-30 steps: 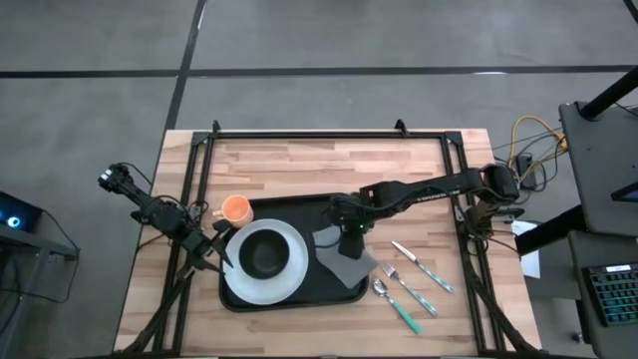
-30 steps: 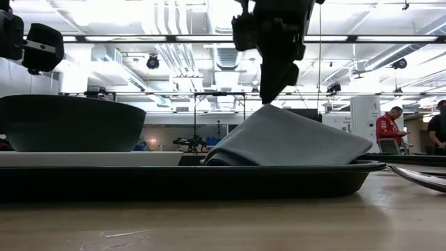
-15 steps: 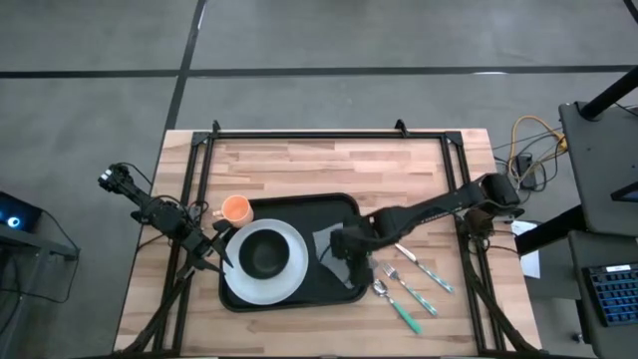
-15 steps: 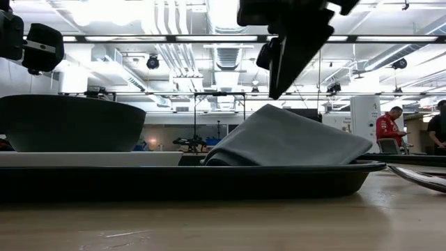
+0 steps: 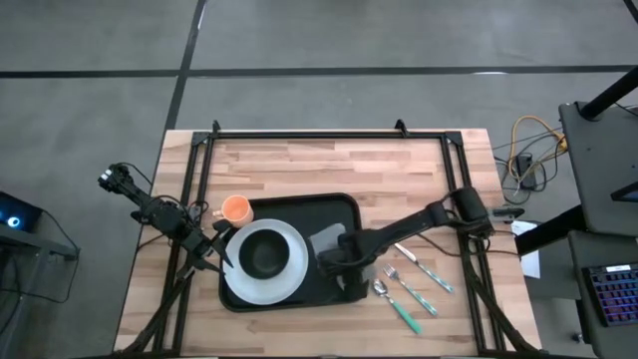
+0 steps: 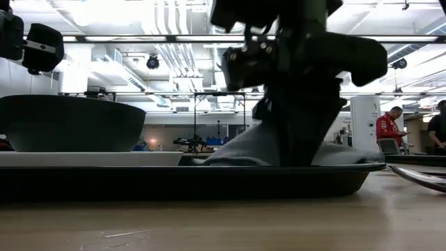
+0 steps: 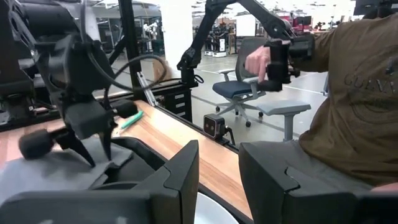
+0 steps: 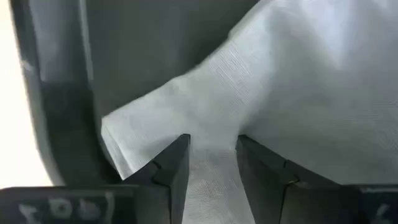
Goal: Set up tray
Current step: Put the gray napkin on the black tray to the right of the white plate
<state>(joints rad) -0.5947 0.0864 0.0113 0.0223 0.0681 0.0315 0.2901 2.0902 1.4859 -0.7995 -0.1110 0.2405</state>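
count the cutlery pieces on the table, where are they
3, all on the bare wood right of the tray: a green-handled spoon nearest it, then a fork, then a knife farthest right. The right arm may hide more.

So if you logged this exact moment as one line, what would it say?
right gripper: open, down on grey napkin in tray | left gripper: open, idle beside white plate | cutlery: on table, outside tray

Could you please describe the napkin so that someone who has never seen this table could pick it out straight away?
Find the tray, the large black rectangle in the middle of the wooden table. The napkin is the folded grey cloth on its right part, beside the white plate holding a dark bowl, with the right gripper down on it. It is the only soft, flat grey item; the cutlery lies off the tray.
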